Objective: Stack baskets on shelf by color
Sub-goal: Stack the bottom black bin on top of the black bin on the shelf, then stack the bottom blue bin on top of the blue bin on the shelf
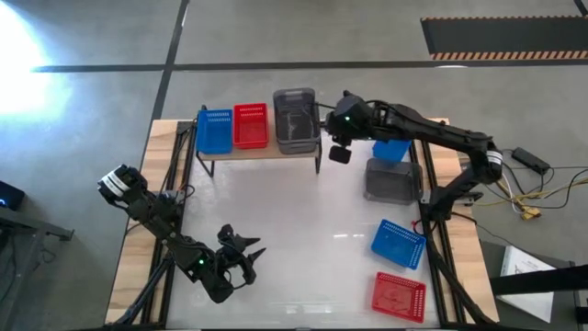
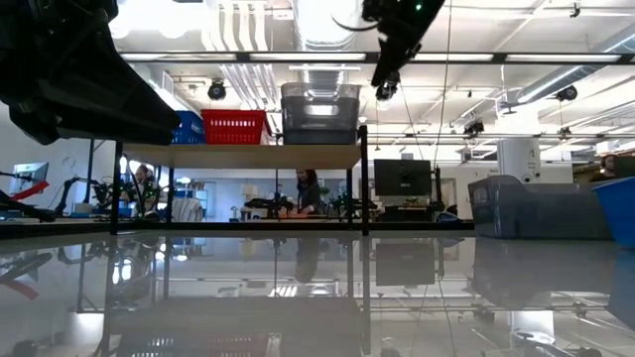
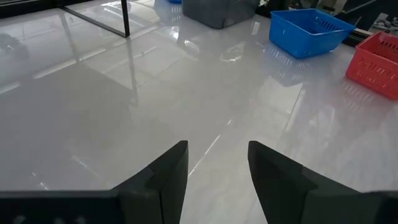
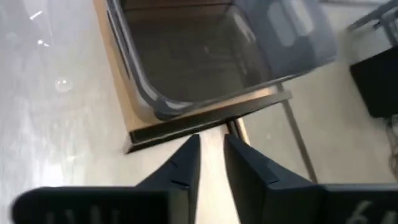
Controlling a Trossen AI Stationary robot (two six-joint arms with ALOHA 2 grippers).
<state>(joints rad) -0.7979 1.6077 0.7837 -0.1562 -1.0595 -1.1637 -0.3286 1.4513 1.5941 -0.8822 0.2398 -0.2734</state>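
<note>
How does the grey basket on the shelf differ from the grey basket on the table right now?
The grey basket on the shelf sits raised on the wooden shelf, beside the red basket; the grey basket on the table rests low on the white table, near the right edge. The right end effector hangs just beside the shelf one; a blue basket is close to the table one. Both are dark, translucent, upright and empty-looking.

Two dark jointed arms, black wedge-shaped fingers (image 3: pixel 165 180).
</note>
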